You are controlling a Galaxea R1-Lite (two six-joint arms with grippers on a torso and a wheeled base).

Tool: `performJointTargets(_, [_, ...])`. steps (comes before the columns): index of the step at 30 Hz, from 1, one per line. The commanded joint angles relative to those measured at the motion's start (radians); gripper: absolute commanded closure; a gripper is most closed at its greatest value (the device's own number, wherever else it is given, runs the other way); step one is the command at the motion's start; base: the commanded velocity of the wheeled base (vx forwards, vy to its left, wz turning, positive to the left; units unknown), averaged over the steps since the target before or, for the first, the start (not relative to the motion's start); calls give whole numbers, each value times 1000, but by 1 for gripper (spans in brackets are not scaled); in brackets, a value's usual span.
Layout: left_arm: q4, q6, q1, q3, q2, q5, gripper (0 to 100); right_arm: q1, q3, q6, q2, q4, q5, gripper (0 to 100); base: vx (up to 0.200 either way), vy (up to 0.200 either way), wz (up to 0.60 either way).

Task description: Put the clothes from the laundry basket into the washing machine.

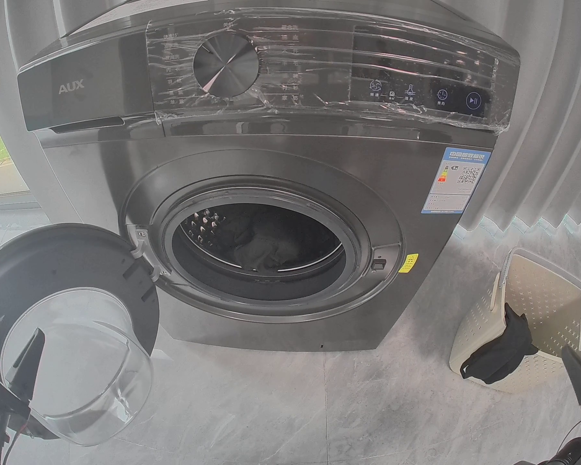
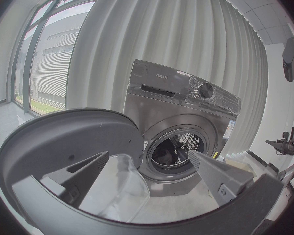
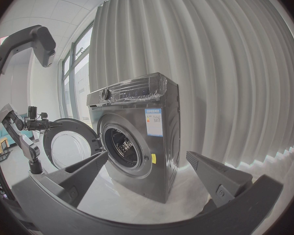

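Status at that moment, left to right.

Left gripper (image 2: 147, 154) sat low by the open door (image 1: 64, 259), jaws spread wide, nothing in them. The door was swung fully out to the left, glass bowl (image 1: 77, 369) facing me, so the path to the drum was free.

The washing machine (image 1: 271, 130) stood square ahead. A dark load (image 1: 265, 243) already lay at the bottom of the drum, well behind the seal.

The laundry basket (image 1: 555, 311) was on the floor to the right of the machine, near it but not touching. One dark garment (image 1: 500, 353) hung over the basket's near rim, part inside and part draped down the outer wall. I couldn't make out anything else in the basket.

Right gripper (image 3: 147, 154) was low beside the basket, jaws also wide open and empty.

My read: the job was mostly done and the next step was a right-arm pick of that last garment. To do it well:
- Take the bunched mass at the rim, not a loose edge, so that it comes up in one piece.
- Close on cloth only. Catching the plastic wall would likely drag or tip the light basket.
- Lift straight up until the tail clears the rim, then swing left.
- Release well past the door seal so that nothing trails over the lip.
- Keep the left arm parked by the door.
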State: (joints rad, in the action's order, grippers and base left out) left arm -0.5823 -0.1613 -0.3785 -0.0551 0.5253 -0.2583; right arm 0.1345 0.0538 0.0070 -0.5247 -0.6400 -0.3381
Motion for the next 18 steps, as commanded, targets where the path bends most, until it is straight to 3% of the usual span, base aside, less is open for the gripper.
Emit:
performJointTargets(1, [188, 23, 72, -9, -200, 63, 0, -30, 44, 2, 434, 322, -1, 0, 0, 0, 0])
performJointTargets(4, [203, 25, 73, -2, -220, 83, 0, -30, 32, 4, 430, 286, -1, 0, 0, 0, 0])
performJointTargets(8, [216, 45, 104, 37, -288, 191, 0, -30, -8, 4, 430, 266, 1, 0, 0, 0, 0])
performJointTargets(9, [213, 66, 113, 54, -318, 260, 0, -30, -12, 4, 430, 263, 1, 0, 0, 0, 0])
performJointTargets(10, [214, 69, 115, 55, -323, 269, 0, -30, -12, 4, 430, 261, -1, 0, 0, 0, 0])
performJointTargets(11, [234, 72, 147, 55, -378, 392, 0, -30, -11, 4, 430, 260, 1, 0, 0, 0, 0])
performJointTargets(13, [292, 68, 199, 55, -435, 537, 0, -30, -9, 5, 430, 258, 1, 0, 0, 0, 0])
performJointTargets(14, [292, 68, 199, 55, -435, 537, 0, -30, -9, 5, 430, 258, 1, 0, 0, 0, 0])
performJointTargets(15, [368, 97, 222, 55, -432, 597, 0, -30, -11, 4, 430, 258, 1, 0, 0, 0, 0])
performJointTargets(16, [392, 126, 225, 55, -432, 585, 0, -30, -12, 4, 430, 258, 1, 0, 0, 0, 0])
performJointTargets(17, [395, 131, 225, 55, -432, 582, 0, -30, -12, 4, 431, 258, 1, 0, -200, 0, 0])
performJointTargets(18, [426, 183, 225, 55, -432, 530, 0, -30, -14, 5, 431, 250, 1, 0, -200, 0, 0])
